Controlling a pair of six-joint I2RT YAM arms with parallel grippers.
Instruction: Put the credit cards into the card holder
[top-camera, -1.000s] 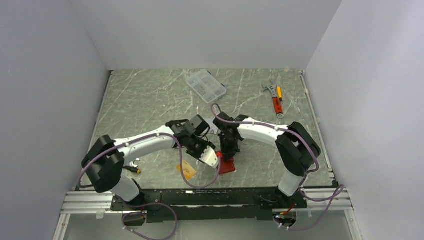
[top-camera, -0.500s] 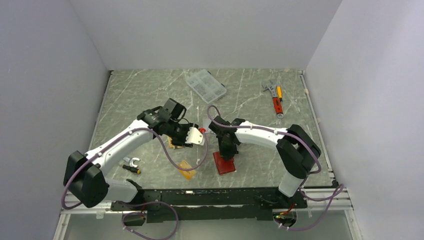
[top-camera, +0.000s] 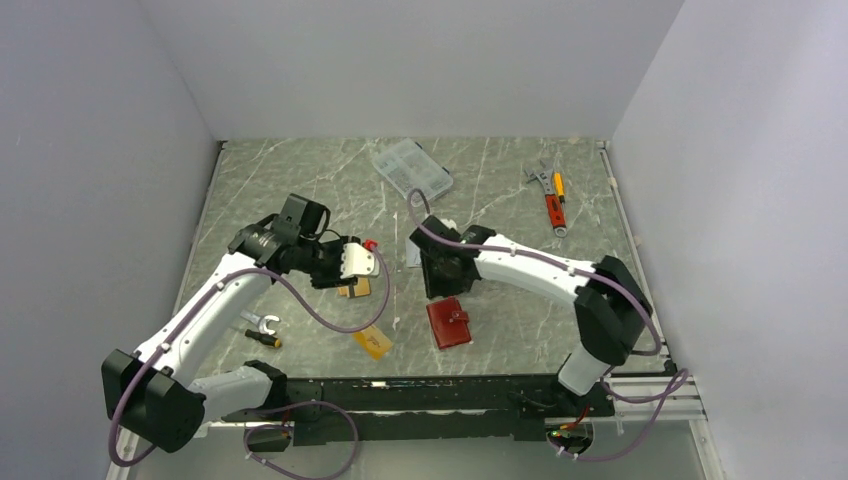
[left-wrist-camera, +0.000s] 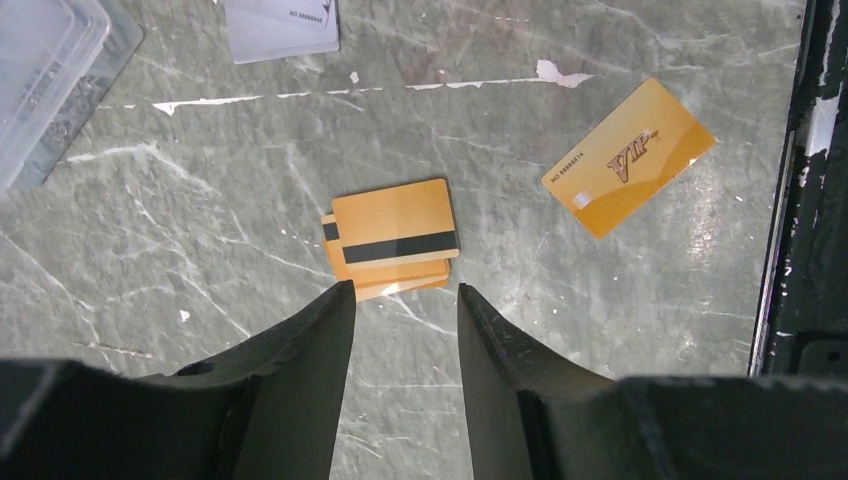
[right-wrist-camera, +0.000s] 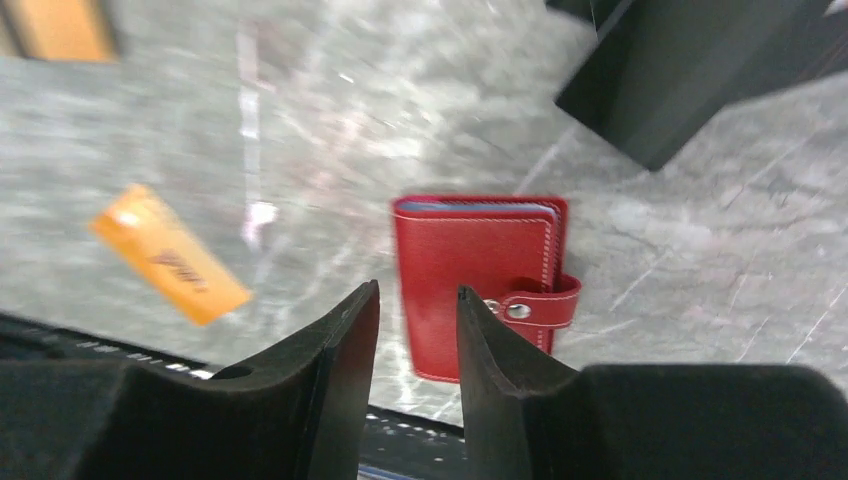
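The red card holder (top-camera: 449, 323) (right-wrist-camera: 480, 285) lies closed on the table, its snap tab (right-wrist-camera: 530, 308) fastened. My right gripper (top-camera: 440, 280) (right-wrist-camera: 415, 290) hovers just behind it, open and empty. A small stack of orange-gold credit cards (top-camera: 352, 290) (left-wrist-camera: 390, 240), the top one with a black stripe, lies right ahead of my left gripper (top-camera: 355, 272) (left-wrist-camera: 400, 290), which is open and empty above the table. One orange-gold VIP card (top-camera: 373, 341) (left-wrist-camera: 628, 170) (right-wrist-camera: 170, 268) lies alone near the front edge. A silver-grey card (left-wrist-camera: 280, 25) lies further back.
A clear compartment box (top-camera: 411, 171) (left-wrist-camera: 50, 70) sits at the back centre. Hand tools (top-camera: 550, 195) lie at the back right, and a small tool (top-camera: 262, 330) at the front left. A blurred dark block (right-wrist-camera: 680, 70) fills the right wrist view's top right corner.
My left arm swung left and back from the card holder to the card stack. My right gripper opened and drew back off the holder, which now lies free.
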